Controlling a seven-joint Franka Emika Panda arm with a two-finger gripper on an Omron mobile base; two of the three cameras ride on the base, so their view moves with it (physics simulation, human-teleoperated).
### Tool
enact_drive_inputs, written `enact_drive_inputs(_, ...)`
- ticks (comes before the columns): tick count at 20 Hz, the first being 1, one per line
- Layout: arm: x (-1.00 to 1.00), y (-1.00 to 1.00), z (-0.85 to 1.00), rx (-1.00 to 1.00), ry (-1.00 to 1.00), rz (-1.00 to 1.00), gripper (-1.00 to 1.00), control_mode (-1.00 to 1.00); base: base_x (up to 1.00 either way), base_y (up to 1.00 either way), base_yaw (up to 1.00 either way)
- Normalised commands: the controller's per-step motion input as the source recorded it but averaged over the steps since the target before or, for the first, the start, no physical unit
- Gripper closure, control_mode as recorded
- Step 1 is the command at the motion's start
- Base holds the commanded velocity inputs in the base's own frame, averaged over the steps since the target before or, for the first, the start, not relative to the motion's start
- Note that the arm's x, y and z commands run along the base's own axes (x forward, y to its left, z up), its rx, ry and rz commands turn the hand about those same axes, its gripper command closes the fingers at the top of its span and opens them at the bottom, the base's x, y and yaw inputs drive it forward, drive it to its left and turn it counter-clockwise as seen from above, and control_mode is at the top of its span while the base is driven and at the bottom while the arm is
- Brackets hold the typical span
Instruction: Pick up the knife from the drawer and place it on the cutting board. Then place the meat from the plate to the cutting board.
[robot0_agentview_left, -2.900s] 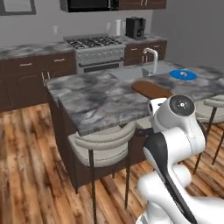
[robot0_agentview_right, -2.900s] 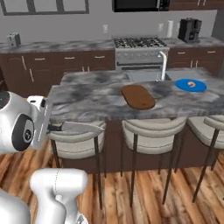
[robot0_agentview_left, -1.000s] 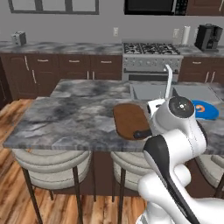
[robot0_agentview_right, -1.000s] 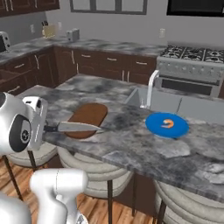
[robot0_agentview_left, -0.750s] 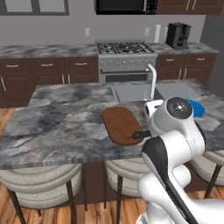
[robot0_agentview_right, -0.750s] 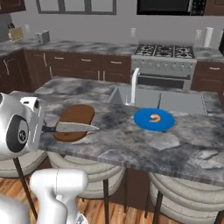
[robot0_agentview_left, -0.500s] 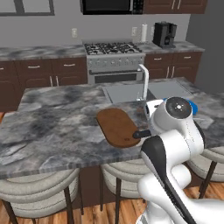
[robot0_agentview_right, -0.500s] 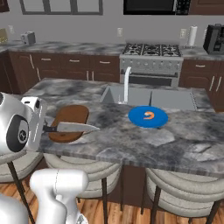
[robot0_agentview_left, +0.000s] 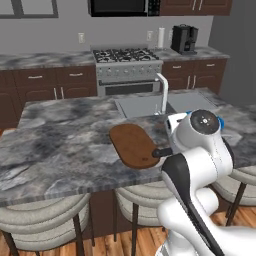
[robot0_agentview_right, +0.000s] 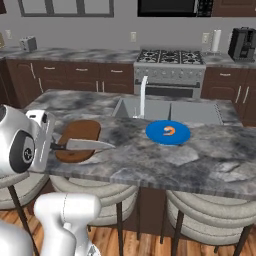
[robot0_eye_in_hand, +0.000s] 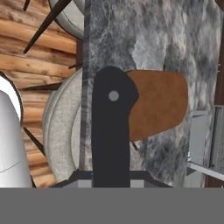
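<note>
My gripper (robot0_agentview_right: 54, 147) is shut on the black handle of the knife (robot0_agentview_right: 92, 145), holding it level above the front edge of the island. Its silver blade points towards the blue plate (robot0_agentview_right: 167, 133), where the orange-red meat (robot0_agentview_right: 171, 131) lies. The brown oval cutting board (robot0_agentview_right: 80, 135) rests on the counter just behind the knife. In the hand view the black handle (robot0_eye_in_hand: 111, 131) rises between my fingertips, its end overlapping the board (robot0_eye_in_hand: 159, 107). In the left base view the knife's dark end (robot0_agentview_left: 161, 152) sticks out beside the board (robot0_agentview_left: 132, 145). The drawer is out of view.
A sink with a tall faucet (robot0_agentview_right: 143, 95) is set into the island behind the plate. Padded stools (robot0_agentview_right: 210, 210) stand along the island's near side. A stove (robot0_agentview_left: 127, 65) and dark cabinets line the back wall.
The base has driven along the island, so the whole scene has shifted in both base views. The knife stays held in the same way in my gripper.
</note>
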Motion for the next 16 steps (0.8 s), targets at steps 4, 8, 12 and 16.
enact_drive_inputs(4,0.27,0.02,0.12,-0.02,0.01,0.14,1.00,-1.00,0.00,0.00,0.00)
enact_drive_inputs(8,0.28,0.00,0.11,0.00,0.00,0.36,1.00,-1.00,0.00,0.00,0.00)
enact_drive_inputs(12,0.20,0.00,0.04,-0.02,0.00,0.47,1.00,-1.00,0.00,0.00,0.00)
enact_drive_inputs(16,0.31,0.00,0.00,-0.07,0.02,0.48,1.00,-1.00,0.00,0.00,0.00)
